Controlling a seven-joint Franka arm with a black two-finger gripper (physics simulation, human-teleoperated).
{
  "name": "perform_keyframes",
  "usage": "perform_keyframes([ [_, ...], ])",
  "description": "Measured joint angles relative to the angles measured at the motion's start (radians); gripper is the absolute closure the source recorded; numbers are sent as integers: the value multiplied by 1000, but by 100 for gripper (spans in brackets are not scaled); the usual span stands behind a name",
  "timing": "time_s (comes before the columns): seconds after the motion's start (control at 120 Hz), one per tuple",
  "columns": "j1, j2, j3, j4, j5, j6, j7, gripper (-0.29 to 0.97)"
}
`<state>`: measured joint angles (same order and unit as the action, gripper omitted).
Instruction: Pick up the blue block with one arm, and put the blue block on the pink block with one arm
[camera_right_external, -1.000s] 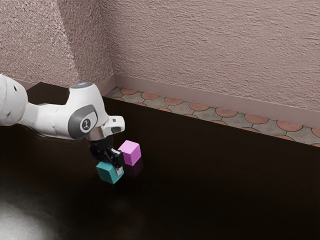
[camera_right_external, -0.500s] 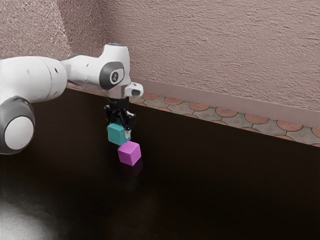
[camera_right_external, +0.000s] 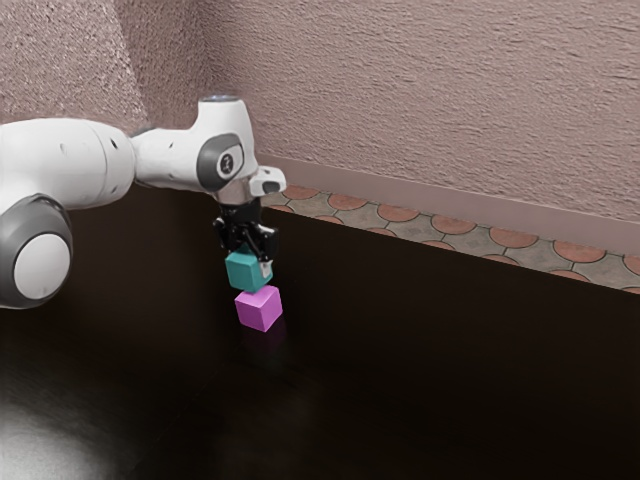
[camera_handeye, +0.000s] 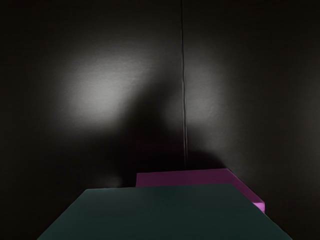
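In the exterior view a teal-blue block (camera_right_external: 243, 270) hangs between the black fingers of my gripper (camera_right_external: 248, 262), which is shut on it. Directly beneath it the pink block (camera_right_external: 259, 307) rests on the dark table (camera_right_external: 420, 380). The blue block's underside is at or just above the pink block's top; whether they touch I cannot tell. In the wrist view the blue block (camera_handeye: 165, 212) is a large dark teal face just under the hand, and the pink block (camera_handeye: 200, 180) peeks out beyond it.
The dark glossy table ends at a far edge (camera_right_external: 440, 248), with a tiled floor (camera_right_external: 480, 235) and a rough pinkish wall (camera_right_external: 420, 90) behind. The arm's white links (camera_right_external: 70, 180) come in from the exterior view's left.
One second ago the blue block was low beside the pink block. My gripper lifted it, carried it over the pink block, and has lowered it closer in the last half second.
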<state>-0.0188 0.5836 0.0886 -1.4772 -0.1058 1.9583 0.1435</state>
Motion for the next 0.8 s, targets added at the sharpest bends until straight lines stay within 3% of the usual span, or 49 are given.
perform_keyframes([
  [0.8,-12,-35,-15,-75,6,31,-3,28],
])
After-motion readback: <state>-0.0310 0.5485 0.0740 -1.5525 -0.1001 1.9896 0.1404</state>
